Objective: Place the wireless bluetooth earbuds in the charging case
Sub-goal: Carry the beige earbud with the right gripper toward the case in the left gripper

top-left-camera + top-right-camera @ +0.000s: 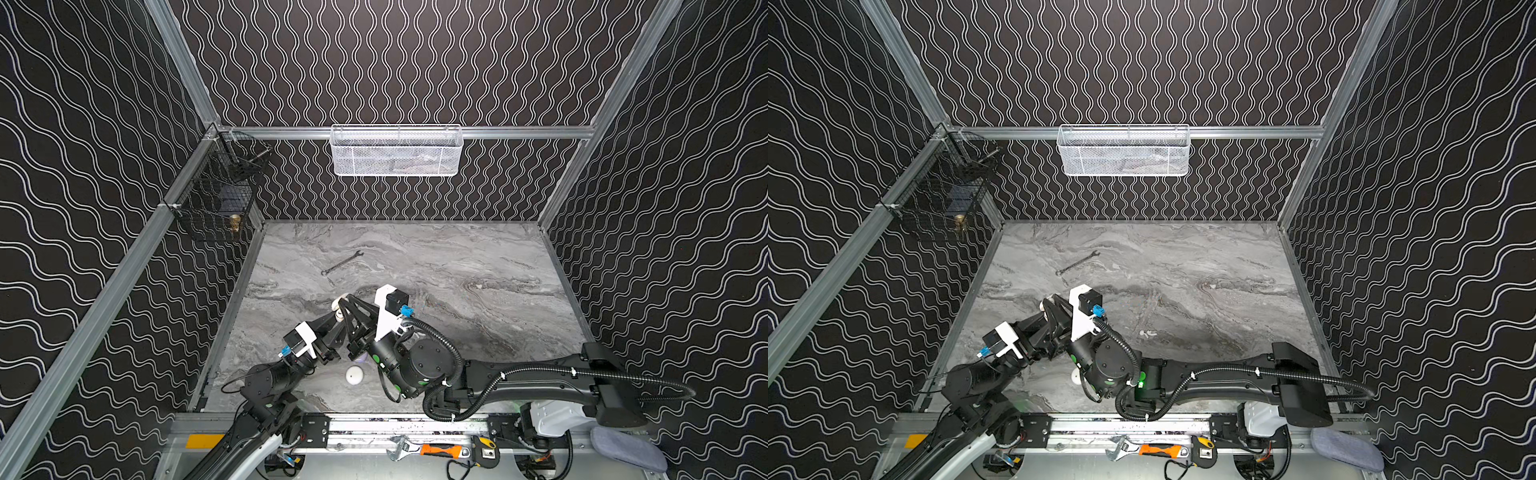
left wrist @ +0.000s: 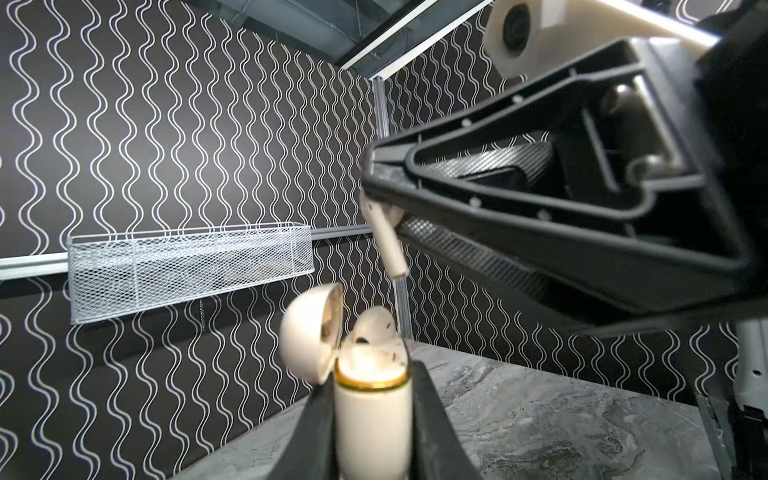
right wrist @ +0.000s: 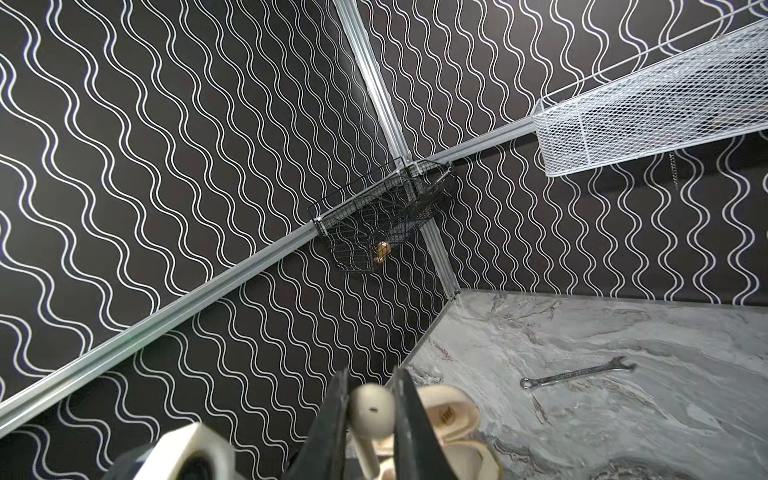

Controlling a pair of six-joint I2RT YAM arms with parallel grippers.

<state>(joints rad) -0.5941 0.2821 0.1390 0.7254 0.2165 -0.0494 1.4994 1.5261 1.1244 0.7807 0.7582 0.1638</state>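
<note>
While the left gripper (image 2: 372,386) stays out of this note's doubt, clamped on the body of the charging case (image 2: 370,424) below its gold band, the lid (image 2: 309,332) stands hinged open and a seated earbud (image 2: 374,328) fills one socket.

The right gripper (image 3: 371,386) is pinched across the bulb of the held earbud (image 2: 388,245). Its stem hangs free, just above the case mouth and apart from it.

Handling, by judgement: both pieces are light, stiff, glossy plastic, so slippery. The round bulb may swivel between flat pads, but this hold leaves the stem clear to enter. The case is best kept by its body, since the hinge looks weakest.

The empty socket is hard to make out. It is blurred in the left wrist view and sits behind the held bud in the right wrist view. In both top views the wrists cover the meeting point.

On the table (image 1: 478,332) a round white case (image 1: 354,375) lies near the front. A small white shape, likely loose earbuds (image 1: 1148,333), lies further in, with a wrench (image 1: 341,262) beyond. A white mesh basket (image 1: 395,153) and a black wire basket (image 1: 220,195) hang on the walls, contents unclear.
</note>
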